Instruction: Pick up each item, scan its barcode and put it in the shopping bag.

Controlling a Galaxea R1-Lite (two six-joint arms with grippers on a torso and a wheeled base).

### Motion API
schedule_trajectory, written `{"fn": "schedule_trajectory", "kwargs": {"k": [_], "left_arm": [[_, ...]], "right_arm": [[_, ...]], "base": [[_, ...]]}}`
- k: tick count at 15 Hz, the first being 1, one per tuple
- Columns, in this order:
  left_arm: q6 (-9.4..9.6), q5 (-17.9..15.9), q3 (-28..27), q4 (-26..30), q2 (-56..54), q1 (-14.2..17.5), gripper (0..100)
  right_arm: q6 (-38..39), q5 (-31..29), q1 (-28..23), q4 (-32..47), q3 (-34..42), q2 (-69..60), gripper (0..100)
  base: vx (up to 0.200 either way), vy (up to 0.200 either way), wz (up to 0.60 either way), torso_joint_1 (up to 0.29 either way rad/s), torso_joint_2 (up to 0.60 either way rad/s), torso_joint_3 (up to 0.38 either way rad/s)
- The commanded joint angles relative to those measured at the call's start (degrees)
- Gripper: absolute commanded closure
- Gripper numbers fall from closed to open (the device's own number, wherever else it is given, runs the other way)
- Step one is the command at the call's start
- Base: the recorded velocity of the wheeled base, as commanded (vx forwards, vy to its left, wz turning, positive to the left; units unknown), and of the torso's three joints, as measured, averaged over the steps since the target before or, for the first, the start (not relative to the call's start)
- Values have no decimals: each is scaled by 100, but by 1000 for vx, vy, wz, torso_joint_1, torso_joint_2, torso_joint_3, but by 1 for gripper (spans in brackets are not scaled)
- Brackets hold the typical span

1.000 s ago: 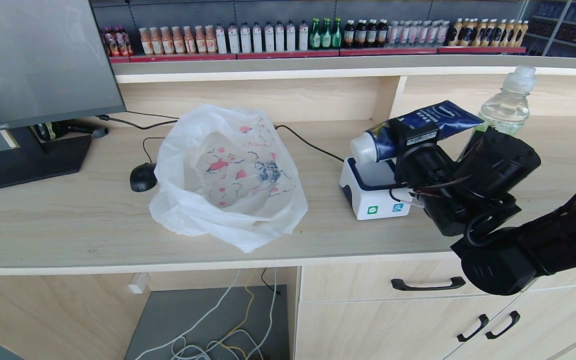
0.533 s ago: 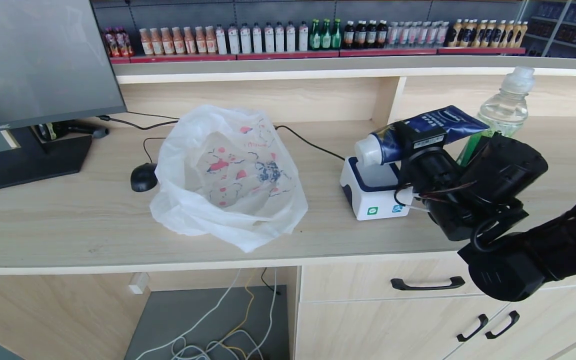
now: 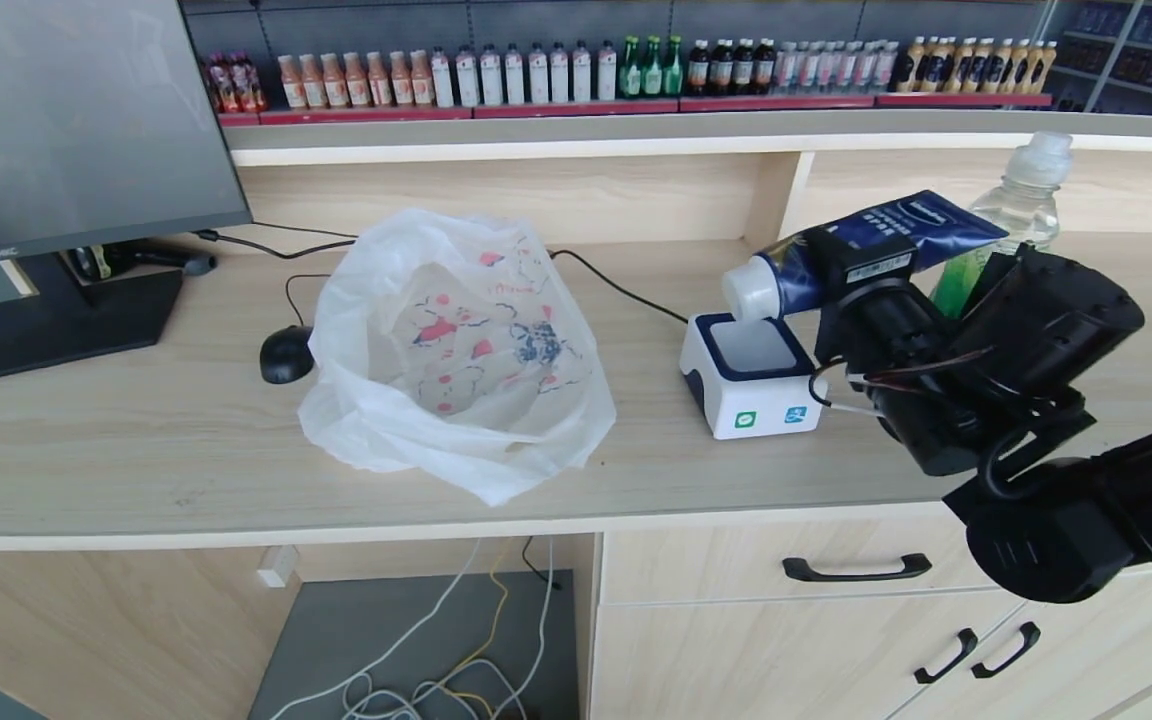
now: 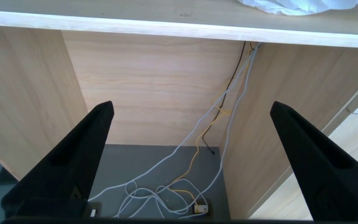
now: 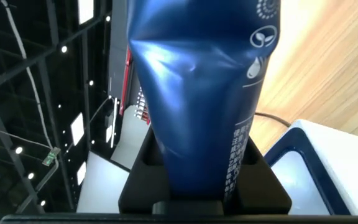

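Standing near the scanner (image 3: 751,375), what else?
— A water bottle (image 3: 1021,205) behind it, half hidden by the blue tube (image 3: 921,228) and the arm. The shopping bag (image 3: 456,350) gapes beside it, with a mouse (image 3: 286,355) further left.
— And the right gripper (image 3: 861,262)?
— Clamped round the tube's middle. The tube is tilted, white cap lowest, seemingly over the scanner's far edge.
— The left gripper (image 4: 191,162)?
— Spread wide, empty, in front of the counter (image 4: 166,25).

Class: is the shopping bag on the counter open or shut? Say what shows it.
Open. The shopping bag sits on the counter with its mouth spread wide toward the head camera, so its inside shows.
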Motion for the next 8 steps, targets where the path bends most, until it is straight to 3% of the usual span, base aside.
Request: {"fn": "schedule_trajectory", "kwargs": {"k": [1,8], "left_arm": [[0,0,0,0,-2,-4,0],[0,0,0,0,-2,-4,0]], "right_arm": [[-280,32,79,-24,18,-546,100],[-1607,234,606,3,352,-1706,100]], "base": [[0,0,0,0,0,0],[0,0,0,0,0,0]]}}
